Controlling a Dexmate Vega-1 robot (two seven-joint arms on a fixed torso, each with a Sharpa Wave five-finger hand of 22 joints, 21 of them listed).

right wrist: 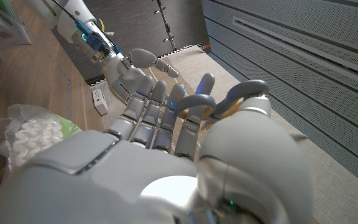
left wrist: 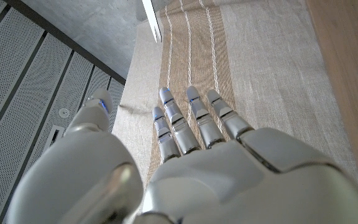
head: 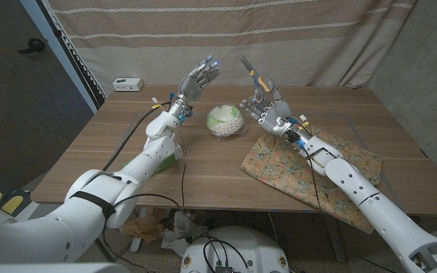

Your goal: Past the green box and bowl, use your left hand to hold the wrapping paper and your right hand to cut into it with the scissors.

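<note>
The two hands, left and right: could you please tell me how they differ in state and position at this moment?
The left hand holds nothing, fingers spread; the right hand grips the scissors, blades pointing up. The left hand is raised beyond the bowl on its left side; the right hand is raised on the bowl's right, near the far corner of the wrapping paper. Both are off the table, and neither touches the paper.

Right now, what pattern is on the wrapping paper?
Floral print on the tan wrapping paper, best in head view.
</note>
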